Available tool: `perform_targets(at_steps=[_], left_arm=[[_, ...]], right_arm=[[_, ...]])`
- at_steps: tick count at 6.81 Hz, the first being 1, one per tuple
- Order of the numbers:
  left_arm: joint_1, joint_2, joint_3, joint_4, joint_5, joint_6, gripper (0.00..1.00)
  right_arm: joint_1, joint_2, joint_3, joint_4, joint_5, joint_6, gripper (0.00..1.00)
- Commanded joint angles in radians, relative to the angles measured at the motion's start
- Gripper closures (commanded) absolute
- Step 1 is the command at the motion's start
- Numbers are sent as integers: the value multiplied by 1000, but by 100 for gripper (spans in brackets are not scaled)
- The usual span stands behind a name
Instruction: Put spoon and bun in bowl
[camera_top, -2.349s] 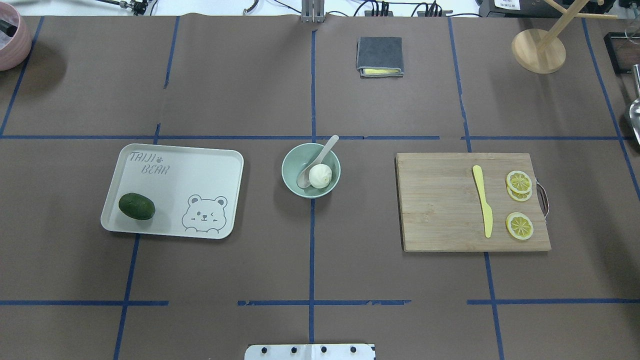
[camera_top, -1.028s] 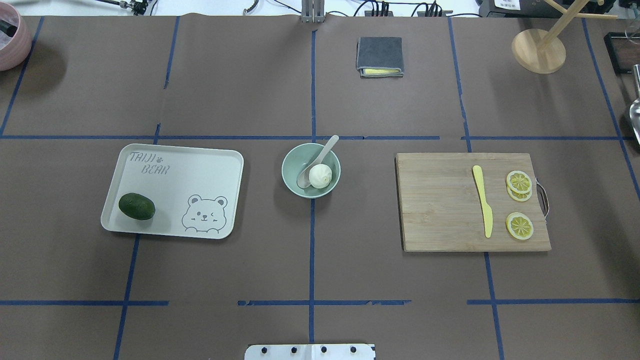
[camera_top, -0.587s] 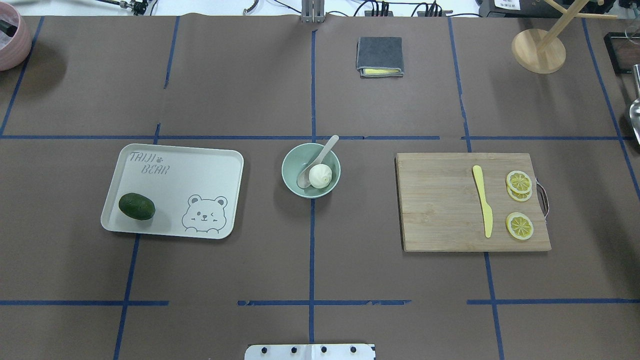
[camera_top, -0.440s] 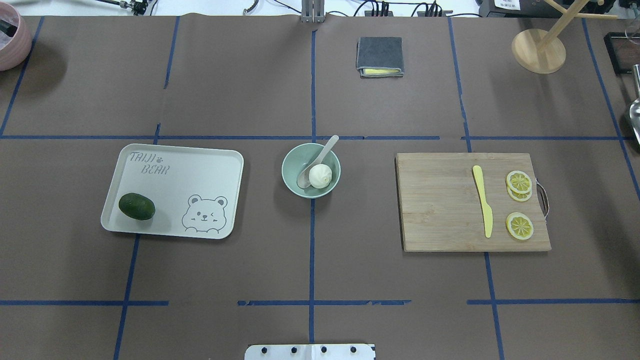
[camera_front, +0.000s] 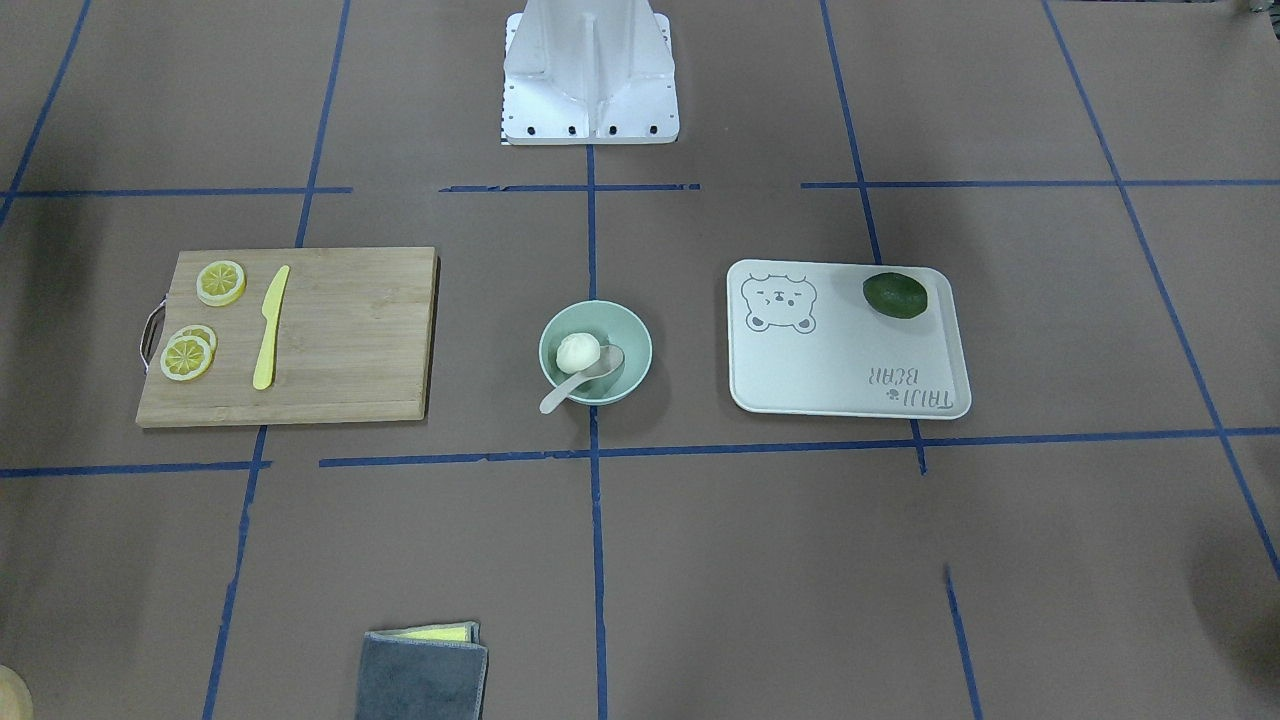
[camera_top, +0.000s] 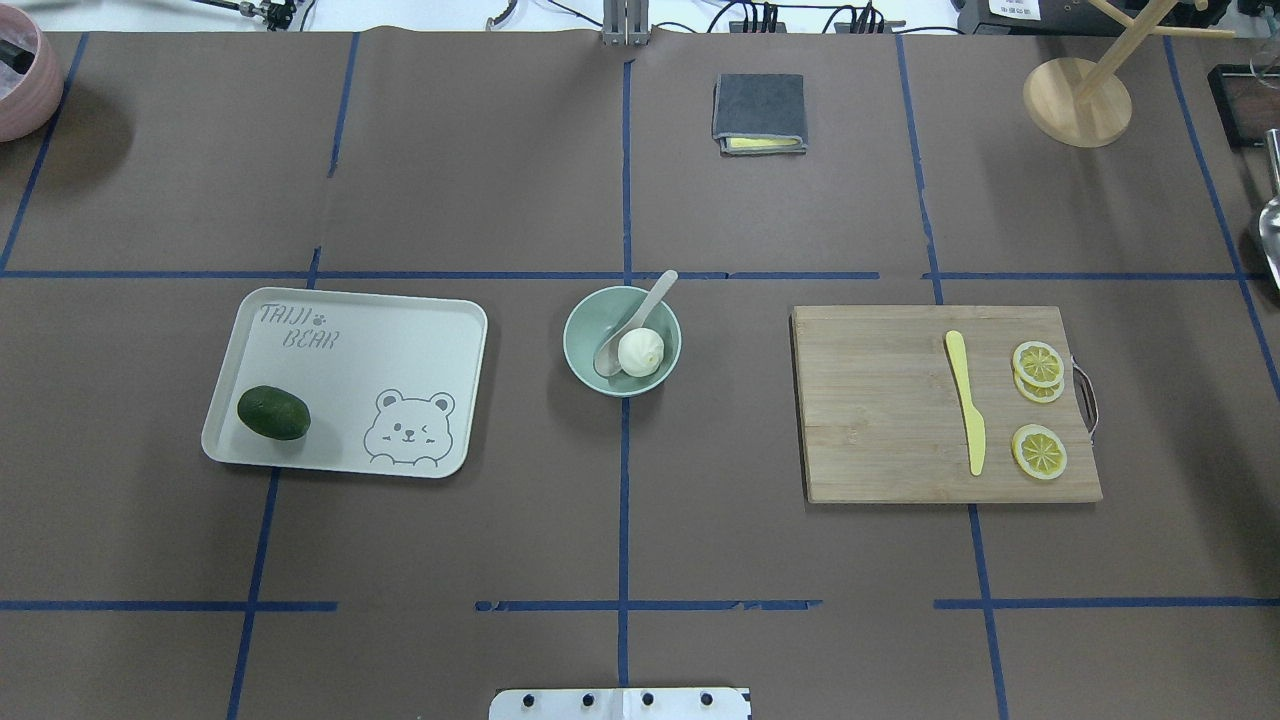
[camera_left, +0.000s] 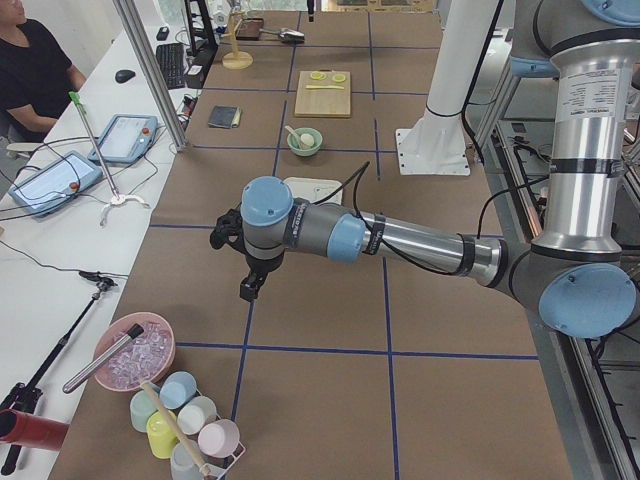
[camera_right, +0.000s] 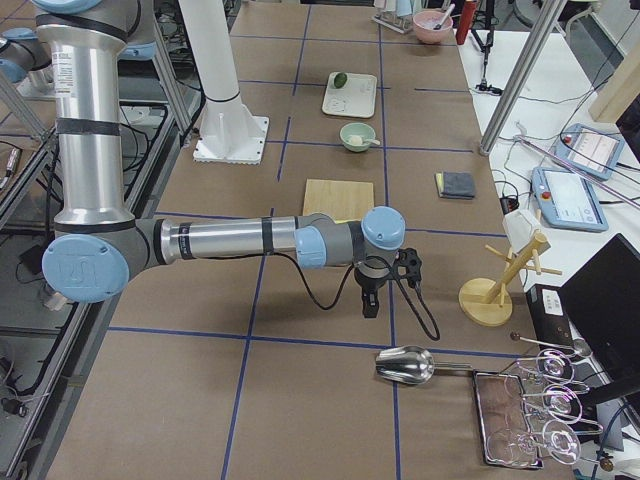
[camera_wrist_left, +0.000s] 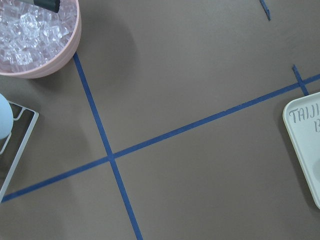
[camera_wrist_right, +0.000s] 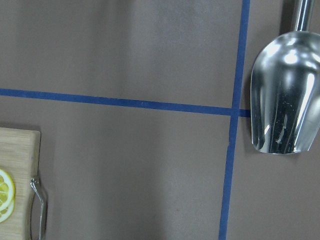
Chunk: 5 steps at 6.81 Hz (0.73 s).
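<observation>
The spoon (camera_top: 635, 318) and the bun (camera_top: 640, 351) lie in the bowl (camera_top: 588, 322), well apart from the left tool (camera_left: 247, 291) and the right tool (camera_right: 369, 308); both are open.

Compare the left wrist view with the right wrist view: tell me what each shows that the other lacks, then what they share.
Only the left wrist view: a pink bowl of ice and a tray corner with lettering. Only the right wrist view: a metal scoop and a cutting board corner with its handle and a lemon slice. Both: the brown table cover crossed by blue tape lines.
</observation>
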Motion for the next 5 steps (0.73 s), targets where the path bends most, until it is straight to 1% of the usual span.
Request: perform_targets(at_steps=[1,3,4,5], left_arm=[[0,0,55,-130,3,0,0],[0,6,47,-90,4,5,0],[1,-3,45,41,4,5,0],[0,-6,6,168,6,5,0]], right_arm=[[0,16,0,-1,0,15,0],[0,13,3,-1,3,18,0],[0,12,-3,-1,3,16,0],[0,5,2,-1,6,13,0]])
